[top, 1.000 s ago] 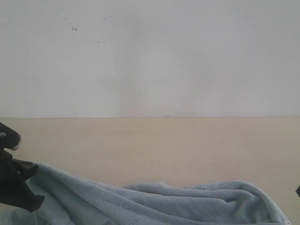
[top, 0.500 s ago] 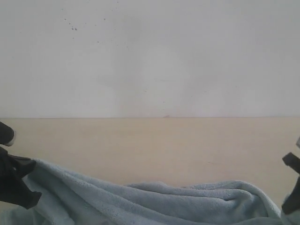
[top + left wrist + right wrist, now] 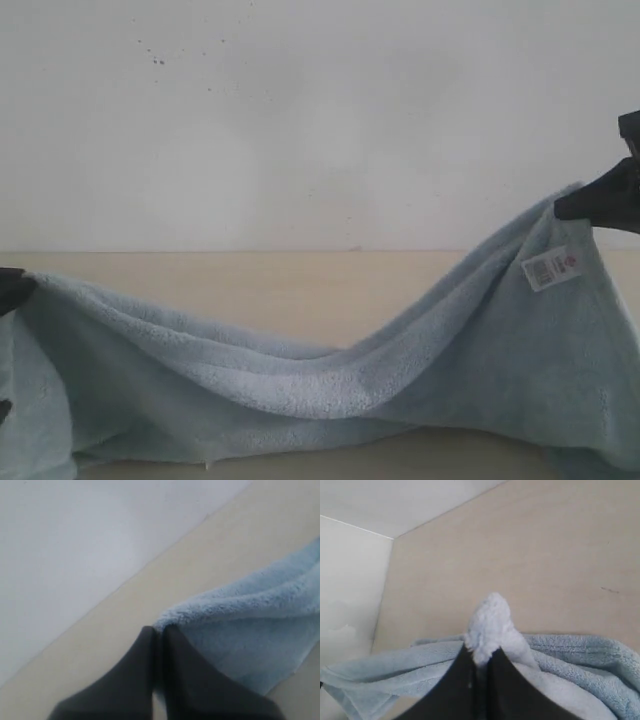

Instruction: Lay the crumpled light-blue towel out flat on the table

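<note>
On the right, up off the table (image 3: 250,290), we've got the right gripper (image 3: 565,207) clenched on a towel (image 3: 300,370) corner, white tag (image 3: 552,268) w/ red mark just beside the grip. Over on the left, lower down, the left gripper (image 3: 22,287) is pinched tight on the other end. Btw them the cloth sags in a long curve over the near tabletop; can't tell if its bottom edge touches.
</note>
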Robot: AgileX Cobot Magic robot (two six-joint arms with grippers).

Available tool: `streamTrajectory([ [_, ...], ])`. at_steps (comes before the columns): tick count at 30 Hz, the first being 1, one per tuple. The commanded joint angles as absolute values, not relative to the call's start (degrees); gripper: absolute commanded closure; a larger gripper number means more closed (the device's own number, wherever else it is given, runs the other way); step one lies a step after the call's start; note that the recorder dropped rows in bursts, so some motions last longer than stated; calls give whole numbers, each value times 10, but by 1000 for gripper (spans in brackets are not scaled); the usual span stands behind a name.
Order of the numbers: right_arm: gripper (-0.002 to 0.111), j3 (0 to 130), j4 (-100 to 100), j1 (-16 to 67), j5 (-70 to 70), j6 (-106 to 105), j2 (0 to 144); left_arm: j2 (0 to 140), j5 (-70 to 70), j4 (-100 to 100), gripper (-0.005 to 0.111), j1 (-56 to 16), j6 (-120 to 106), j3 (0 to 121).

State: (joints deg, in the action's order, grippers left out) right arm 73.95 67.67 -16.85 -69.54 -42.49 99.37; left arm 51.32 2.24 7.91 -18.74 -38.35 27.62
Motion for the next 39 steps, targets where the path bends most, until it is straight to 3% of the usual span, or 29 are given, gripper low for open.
streamTrajectory([
  [1,108,743,676,-171,-660,-467,979,496,79,3,103,-207,-424,289],
  [6,108,743,546,-171,-583,-347,1029,565,55,-21,103,-205,-425,287],
  [13,108,816,663,-171,-614,-435,1044,678,-46,-33,103,-169,-356,396],
  [18,108,922,773,-171,-648,-567,997,689,-44,-33,103,-162,-252,537],
  [23,108,945,595,-171,-598,-479,976,702,83,-39,103,-162,-205,567],
  [28,108,844,377,-168,-572,-263,975,734,268,-27,103,-162,-258,505],
  [34,108,683,316,-166,-517,-244,965,699,287,61,103,-162,-337,413],
  [39,108,599,195,-166,-475,-179,965,661,381,71,103,-162,-389,365],
])
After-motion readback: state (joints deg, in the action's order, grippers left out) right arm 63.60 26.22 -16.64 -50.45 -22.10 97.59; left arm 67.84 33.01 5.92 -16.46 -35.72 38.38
